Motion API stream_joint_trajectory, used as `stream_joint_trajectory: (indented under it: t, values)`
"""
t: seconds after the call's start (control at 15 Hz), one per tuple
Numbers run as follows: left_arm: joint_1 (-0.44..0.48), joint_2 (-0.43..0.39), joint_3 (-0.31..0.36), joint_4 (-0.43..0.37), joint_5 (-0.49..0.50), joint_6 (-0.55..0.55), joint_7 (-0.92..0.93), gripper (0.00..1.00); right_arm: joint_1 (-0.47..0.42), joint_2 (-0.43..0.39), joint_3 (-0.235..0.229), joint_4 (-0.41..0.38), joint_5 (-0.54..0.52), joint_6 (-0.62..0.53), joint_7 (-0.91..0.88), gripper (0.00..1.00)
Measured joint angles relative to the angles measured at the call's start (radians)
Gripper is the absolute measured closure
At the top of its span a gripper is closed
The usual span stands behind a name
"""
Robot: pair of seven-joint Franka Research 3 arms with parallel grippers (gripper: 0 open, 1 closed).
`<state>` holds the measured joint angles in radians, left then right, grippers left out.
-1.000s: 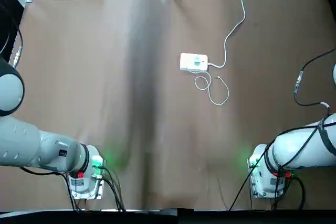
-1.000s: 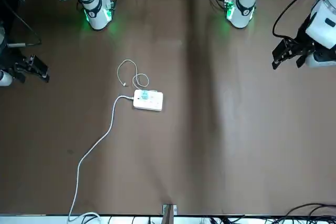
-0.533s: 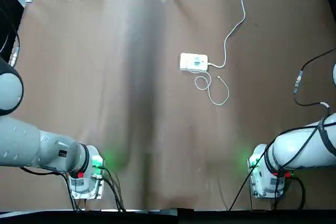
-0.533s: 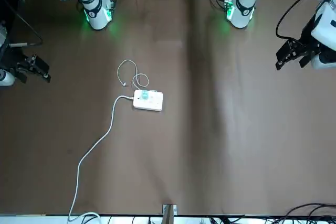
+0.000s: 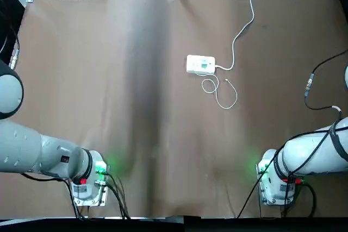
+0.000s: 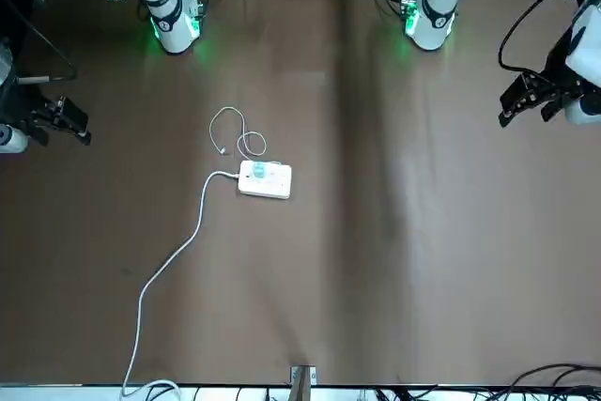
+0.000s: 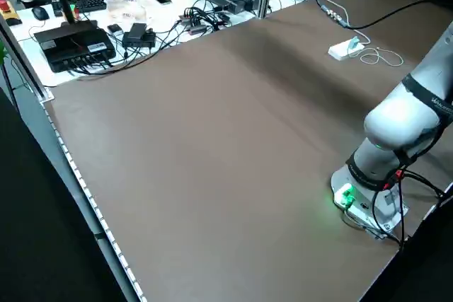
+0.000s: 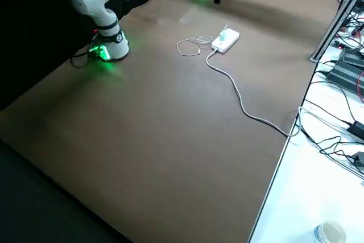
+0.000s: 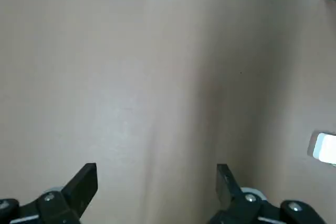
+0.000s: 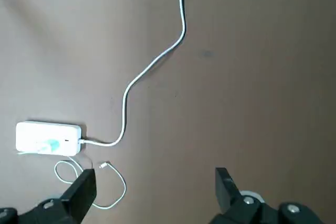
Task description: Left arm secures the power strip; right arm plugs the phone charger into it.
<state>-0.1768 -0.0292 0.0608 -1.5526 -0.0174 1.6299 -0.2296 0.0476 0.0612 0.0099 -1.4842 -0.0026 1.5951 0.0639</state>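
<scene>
In the right wrist view, the power strip (image 10: 48, 138) lies crosswise at lower left, beyond the right gripper's (image 10: 156, 182) wide-open, empty fingers; the left gripper's (image 9: 157, 179) fingers gape, empty, in the left wrist view, the strip at far right.

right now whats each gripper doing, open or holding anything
Left gripper: open, holding nothing, above the table's left part.
Right gripper: open and empty, above the table's right part.
</scene>
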Motion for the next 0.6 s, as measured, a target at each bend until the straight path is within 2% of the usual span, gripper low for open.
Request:
stream_joint_trajectory:
  t: [0.4, 0.6]
  values:
    - [0.11, -0.005, 0.012, -0.004, -0.001, -0.004, 0.162, 0.0, -0.001, 0.0, -0.003, 0.0, -0.001, -0.004, -0.001, 0.0]
    - [0.116, -0.001, 0.011, -0.005, -0.003, 0.012, 0.187, 0.0, -0.001, 0.0, -0.004, 0.0, -0.001, -0.004, -0.001, 0.0]
